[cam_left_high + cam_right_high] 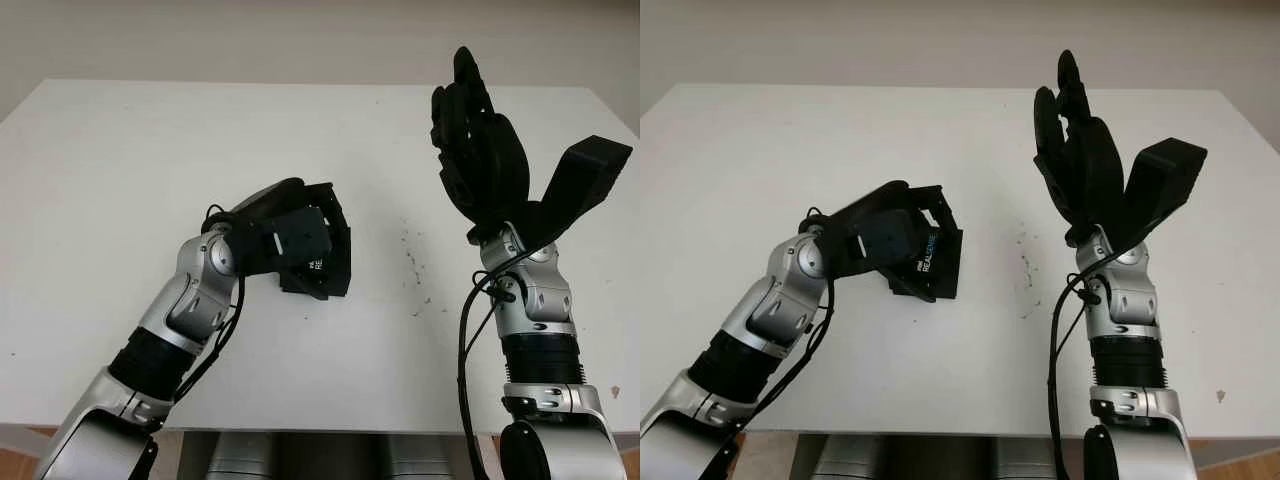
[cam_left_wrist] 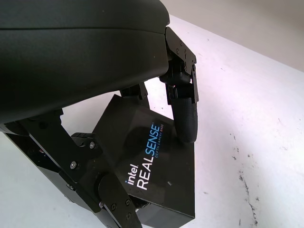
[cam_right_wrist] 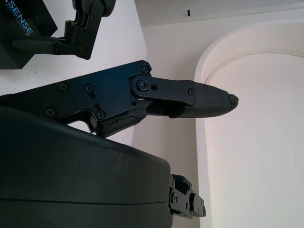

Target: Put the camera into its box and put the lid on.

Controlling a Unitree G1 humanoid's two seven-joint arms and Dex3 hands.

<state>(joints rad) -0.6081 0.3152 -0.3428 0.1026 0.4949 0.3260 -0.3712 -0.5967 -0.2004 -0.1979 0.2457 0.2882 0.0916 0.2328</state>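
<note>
left hand around box, tilted

left hand low, its fingers partly open around the box — right hand raised upright, open.

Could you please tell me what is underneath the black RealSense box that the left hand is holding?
The box sits on the white table, gripped by the left hand. Its lid faces up; what is inside, and directly beneath it, is covered. The right hand is open, raised above the table.
</note>
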